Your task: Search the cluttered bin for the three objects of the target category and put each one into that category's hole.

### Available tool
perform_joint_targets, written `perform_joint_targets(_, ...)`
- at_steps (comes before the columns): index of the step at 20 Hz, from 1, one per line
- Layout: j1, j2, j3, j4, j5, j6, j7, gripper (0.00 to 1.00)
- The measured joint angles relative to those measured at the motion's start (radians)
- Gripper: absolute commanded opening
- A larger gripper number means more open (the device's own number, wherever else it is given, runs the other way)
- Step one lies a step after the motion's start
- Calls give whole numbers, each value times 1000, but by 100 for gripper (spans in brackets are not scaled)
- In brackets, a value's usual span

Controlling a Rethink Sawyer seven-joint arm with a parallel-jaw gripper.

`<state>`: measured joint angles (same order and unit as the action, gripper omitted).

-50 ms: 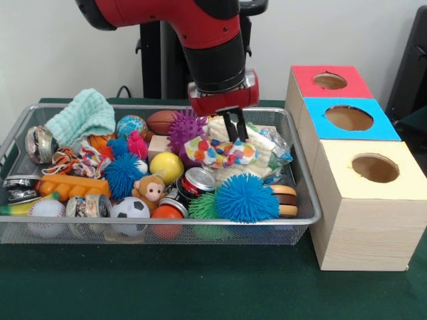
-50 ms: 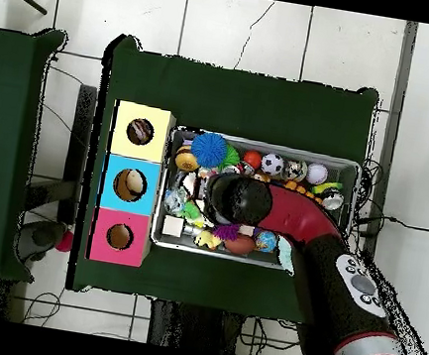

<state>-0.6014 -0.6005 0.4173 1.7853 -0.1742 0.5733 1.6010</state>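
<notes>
A: Jaws?
B: Nearly shut, only a thin slit between the two black fingers (image 1: 238,127). Gripper (image 1: 235,139) tips at the white cloth (image 1: 257,148), touching or above; cannot tell which. Spotted cloth held and lifted.

A: Biggest things first?
B: Green table (image 1: 200,287). Then the red arm (image 1: 207,40), coming down over the right half of the wire bin (image 1: 303,200); from overhead, covering the bin's middle. Three-hole box (image 1: 360,220) just beside the bin's right edge: red top (image 1: 303,80) farthest, blue top (image 1: 320,123) in the middle, yellow top (image 1: 400,183) nearest. Something round visible inside each hole from overhead; cannot tell what.

A: Inside the bin?
B: Packed full. Mint towel (image 1: 81,115) at the far left corner. Blue spiky ball (image 1: 247,197) by the near rim, purple spiky ball (image 1: 185,129) just left of the gripper. Spotted cloth (image 1: 220,153) held in the tips. Yellow ball (image 1: 166,167), football (image 1: 162,121), soccer ball (image 1: 129,209), baseball (image 1: 45,209), toy monkey (image 1: 149,191), can (image 1: 198,181) in the middle and left.

A: Target category?
B: Cannot tell from the views.

A: Room to move?
B: Little inside the bin; things touching on all sides of the gripper. Open table in front of the bin and box. Space above the box holes clear.
</notes>
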Motion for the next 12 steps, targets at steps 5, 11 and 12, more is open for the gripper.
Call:
perform_joint_targets(5,16,-11,2,2,52,0,0,0)
perform_joint_targets(11,100,-13,-20,-9,71,0,0,0)
perform_joint_targets(12,111,-13,-22,-13,72,0,0,0)
